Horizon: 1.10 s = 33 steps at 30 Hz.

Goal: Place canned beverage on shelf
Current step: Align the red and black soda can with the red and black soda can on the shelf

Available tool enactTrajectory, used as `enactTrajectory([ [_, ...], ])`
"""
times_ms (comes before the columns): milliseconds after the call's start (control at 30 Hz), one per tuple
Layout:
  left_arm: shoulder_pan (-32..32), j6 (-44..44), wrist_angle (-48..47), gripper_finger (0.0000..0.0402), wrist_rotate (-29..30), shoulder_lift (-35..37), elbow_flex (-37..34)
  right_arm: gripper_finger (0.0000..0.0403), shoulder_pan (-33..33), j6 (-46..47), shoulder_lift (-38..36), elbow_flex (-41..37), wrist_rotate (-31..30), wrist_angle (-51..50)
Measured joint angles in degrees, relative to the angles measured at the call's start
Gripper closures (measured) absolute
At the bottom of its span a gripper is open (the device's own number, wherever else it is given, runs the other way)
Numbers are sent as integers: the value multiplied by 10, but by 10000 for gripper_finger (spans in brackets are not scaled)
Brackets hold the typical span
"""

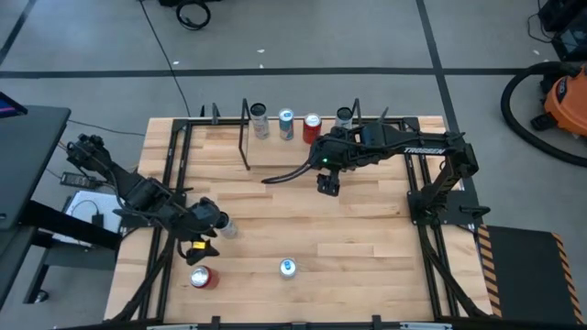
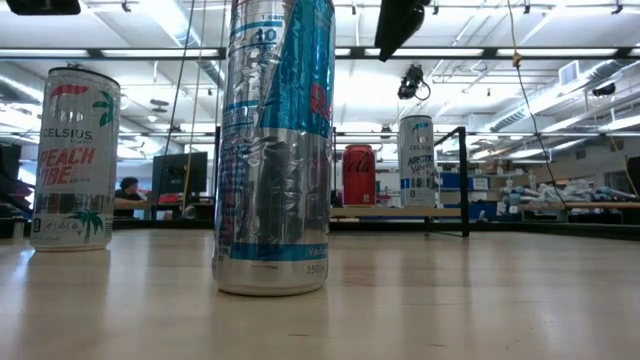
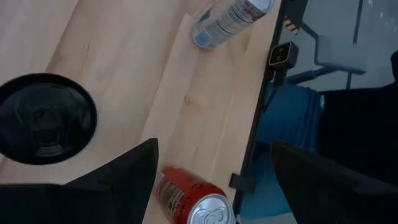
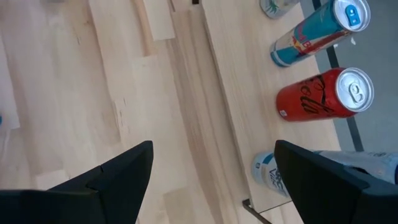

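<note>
The shelf [image 1: 275, 152], a light board between black rod frames, stands at the table's far side. Several cans stand on it, among them a blue-silver one [image 4: 314, 32] and a red one [image 4: 320, 94]. My right gripper [image 1: 328, 186] hangs open in front of the shelf, above bare wood [image 4: 213, 146]. Near the front left, my left gripper [image 1: 204, 246] is open, slanting down above an upright red can [image 3: 193, 202], with nothing between its fingers. Beside it stands a white can [image 1: 223, 225] with a dark top [image 3: 45, 118]. A blue-silver can [image 1: 288, 268] stands at the front middle.
Black frame rails [image 1: 170, 183] run along the table's left and right sides, and the right arm's base [image 1: 440, 197] stands at the right rail. Bare tabletop [image 1: 367, 238] lies between the shelf and the front cans. In the low view the blue-silver can [image 2: 275, 150] fills the foreground.
</note>
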State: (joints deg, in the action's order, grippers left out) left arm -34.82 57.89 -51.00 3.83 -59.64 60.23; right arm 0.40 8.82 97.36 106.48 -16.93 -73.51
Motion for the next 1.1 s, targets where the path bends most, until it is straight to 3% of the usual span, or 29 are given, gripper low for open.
enactTrajectory([
  [500, 0, -135, -1, 90, 25, 0, 0, 57, 0, 0, 0, 0, 0, 6],
  [1100, -1, -215, -5, 88, 29, 0, 0, 57, 0, 4, 0, 0, 0, 15],
])
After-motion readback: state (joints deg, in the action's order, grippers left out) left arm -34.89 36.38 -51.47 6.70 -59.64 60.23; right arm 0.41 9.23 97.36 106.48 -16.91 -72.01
